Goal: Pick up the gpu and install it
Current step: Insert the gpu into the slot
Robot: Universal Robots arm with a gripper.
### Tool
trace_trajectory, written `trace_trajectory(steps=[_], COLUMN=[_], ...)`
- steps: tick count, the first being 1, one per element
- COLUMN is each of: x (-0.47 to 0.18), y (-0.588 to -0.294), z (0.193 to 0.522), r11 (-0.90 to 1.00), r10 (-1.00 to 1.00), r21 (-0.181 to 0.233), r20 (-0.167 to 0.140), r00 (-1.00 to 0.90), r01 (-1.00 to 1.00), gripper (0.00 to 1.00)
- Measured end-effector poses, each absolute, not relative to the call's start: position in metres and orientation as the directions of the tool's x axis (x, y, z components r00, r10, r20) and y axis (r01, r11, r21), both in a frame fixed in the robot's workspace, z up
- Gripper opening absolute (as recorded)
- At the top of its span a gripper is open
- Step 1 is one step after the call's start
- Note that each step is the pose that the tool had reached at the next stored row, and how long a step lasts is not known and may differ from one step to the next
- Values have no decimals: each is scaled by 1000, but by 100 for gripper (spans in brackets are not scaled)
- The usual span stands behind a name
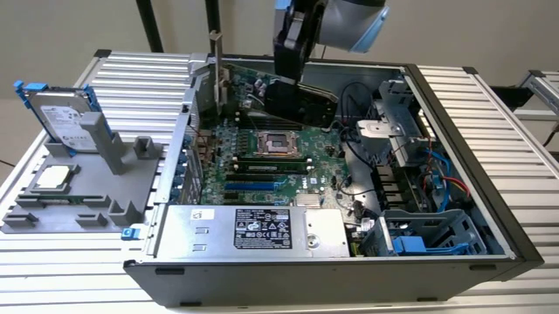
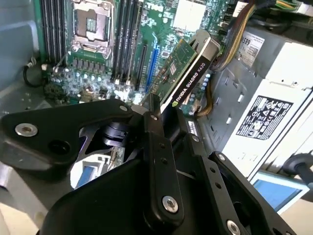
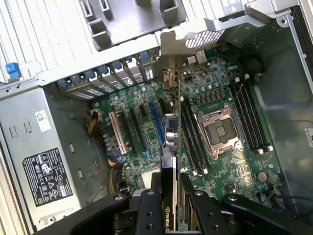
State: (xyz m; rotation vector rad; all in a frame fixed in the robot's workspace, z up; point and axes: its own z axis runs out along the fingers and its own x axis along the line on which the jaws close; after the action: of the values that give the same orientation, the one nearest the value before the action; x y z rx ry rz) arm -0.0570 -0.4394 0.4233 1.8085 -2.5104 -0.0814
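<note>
My black gripper (image 3: 170, 182) clamps the thin green-and-black gpu card (image 2: 188, 73) on edge above the green motherboard (image 1: 328, 167), I judge so its lower edge faces the expansion slots (image 3: 156, 122)

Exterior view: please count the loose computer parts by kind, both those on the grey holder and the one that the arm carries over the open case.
Silver hard drive, upright in the grey holder: 1
Processor chip, flat on the holder: 1
Gpu, in the gripper: 1
Memory stick, in the grey holder: 1
Total: 4
</note>
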Motion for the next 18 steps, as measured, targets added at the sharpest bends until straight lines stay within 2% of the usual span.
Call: trace_trajectory(steps=[18], x=[-57], y=[-439], z=[423], r11=[64], r10=[-998], r21=[70], r20=[7], r00=[-64], r01=[-995], gripper=[0])
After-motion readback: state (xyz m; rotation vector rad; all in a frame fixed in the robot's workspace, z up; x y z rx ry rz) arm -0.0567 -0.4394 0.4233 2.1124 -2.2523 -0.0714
